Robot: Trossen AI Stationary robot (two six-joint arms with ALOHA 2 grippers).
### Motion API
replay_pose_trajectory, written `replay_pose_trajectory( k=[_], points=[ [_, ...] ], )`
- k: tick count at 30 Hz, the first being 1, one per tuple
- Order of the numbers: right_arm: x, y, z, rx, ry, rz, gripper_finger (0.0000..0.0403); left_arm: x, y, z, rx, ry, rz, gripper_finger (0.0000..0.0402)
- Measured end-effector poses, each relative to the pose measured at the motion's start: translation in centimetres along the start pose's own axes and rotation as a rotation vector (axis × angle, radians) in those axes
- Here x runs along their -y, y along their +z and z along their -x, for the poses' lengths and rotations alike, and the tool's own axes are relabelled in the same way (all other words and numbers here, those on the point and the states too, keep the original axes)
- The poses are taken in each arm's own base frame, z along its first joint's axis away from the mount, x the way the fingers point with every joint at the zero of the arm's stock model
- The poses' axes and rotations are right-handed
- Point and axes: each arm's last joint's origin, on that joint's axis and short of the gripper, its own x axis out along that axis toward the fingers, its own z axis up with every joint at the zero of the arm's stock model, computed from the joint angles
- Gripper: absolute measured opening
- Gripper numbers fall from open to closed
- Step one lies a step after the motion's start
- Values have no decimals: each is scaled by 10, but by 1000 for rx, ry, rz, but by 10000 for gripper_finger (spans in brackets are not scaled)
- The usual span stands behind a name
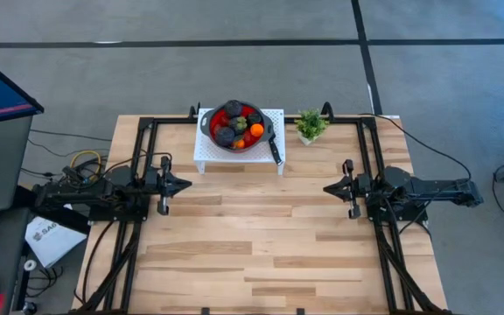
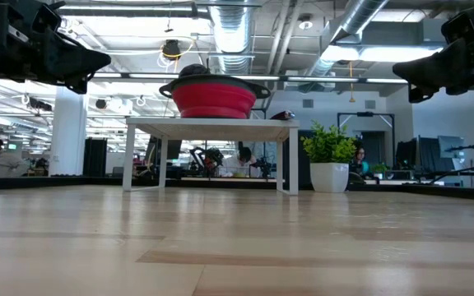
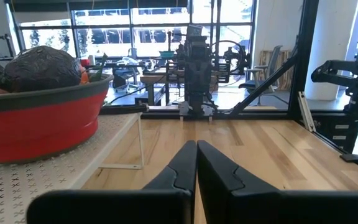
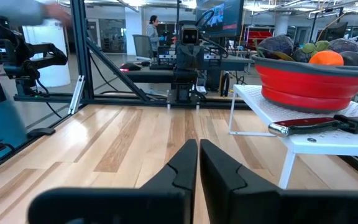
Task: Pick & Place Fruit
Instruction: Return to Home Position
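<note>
Fruit (image 1: 237, 122) lies heaped in the red bowl (image 2: 215, 97) on the white shelf (image 1: 204, 156) at the table's (image 1: 261, 254) far edge. Pieces judged light, rigid, smooth and prone to roll; grip across the widest girth. Left gripper (image 1: 185, 185) and right gripper (image 1: 329, 187) are clenched on nothing, near the left and right edges.

We see a wooden table (image 1: 252, 236) filling the lower centre of the high view. At the upper centre of the frame a white shelf (image 1: 206, 150) stands on it, with a potted plant (image 1: 311, 125) just right of the shelf. On the shelf sit a red bowl (image 2: 214, 100) and, along its right side, a black knife (image 1: 275, 150).
</note>
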Motion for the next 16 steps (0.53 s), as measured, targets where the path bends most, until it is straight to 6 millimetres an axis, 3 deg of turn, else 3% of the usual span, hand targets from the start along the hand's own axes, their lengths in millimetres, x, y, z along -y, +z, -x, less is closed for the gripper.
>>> replay_pose_trajectory(
  k=[16],
  points=[
    [0, 0, 0, 0, 0, 0, 15, 0, 1, 0, 7, 0, 0, 8]
  ],
)
